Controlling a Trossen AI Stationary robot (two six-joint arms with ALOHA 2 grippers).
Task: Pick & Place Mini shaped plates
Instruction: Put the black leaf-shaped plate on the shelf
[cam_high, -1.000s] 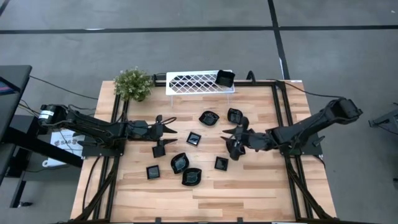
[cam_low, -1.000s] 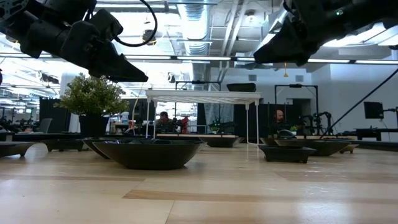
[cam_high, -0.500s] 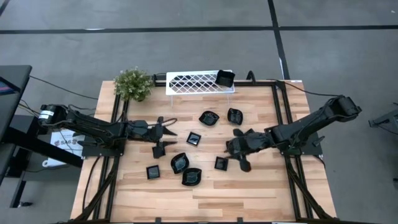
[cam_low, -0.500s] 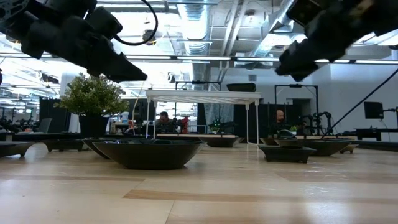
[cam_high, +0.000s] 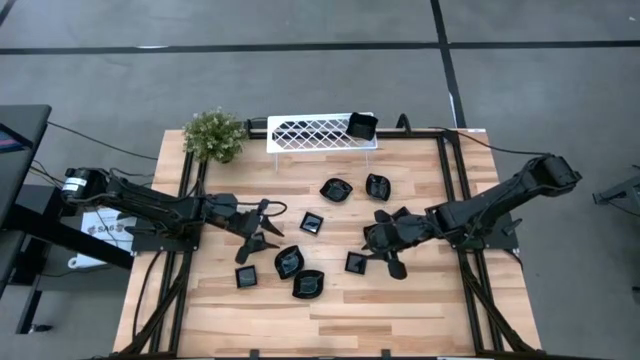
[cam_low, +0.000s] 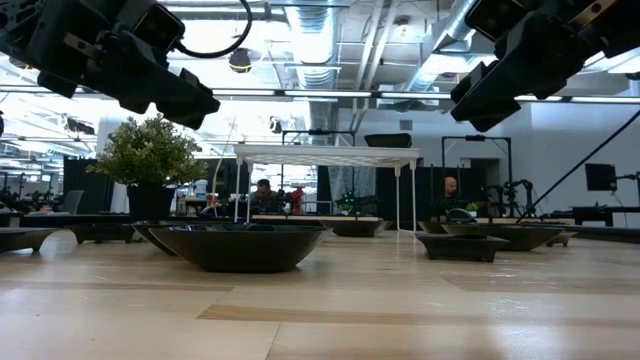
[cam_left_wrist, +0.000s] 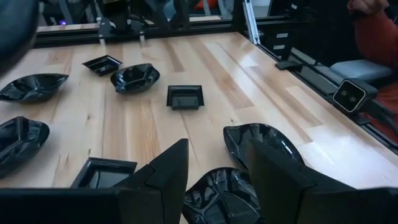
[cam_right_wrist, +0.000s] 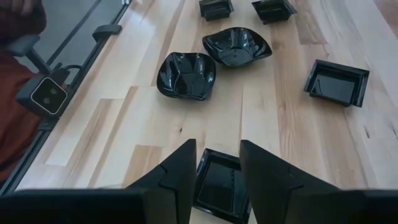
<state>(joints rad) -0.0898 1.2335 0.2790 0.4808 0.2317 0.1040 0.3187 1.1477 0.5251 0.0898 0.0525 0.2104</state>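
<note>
Right gripper (cam_right_wrist: 214, 171) over square plate (cam_right_wrist: 219, 185)

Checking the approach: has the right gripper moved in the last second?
Yes. The right gripper swung away from the white lattice rack, toward the near table edge, to hang over a small square plate.

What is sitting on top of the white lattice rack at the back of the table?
One square black mini plate sits on the right end of the white lattice rack; the rest of its top is bare. What lies under the rack cannot be seen from above.
</note>
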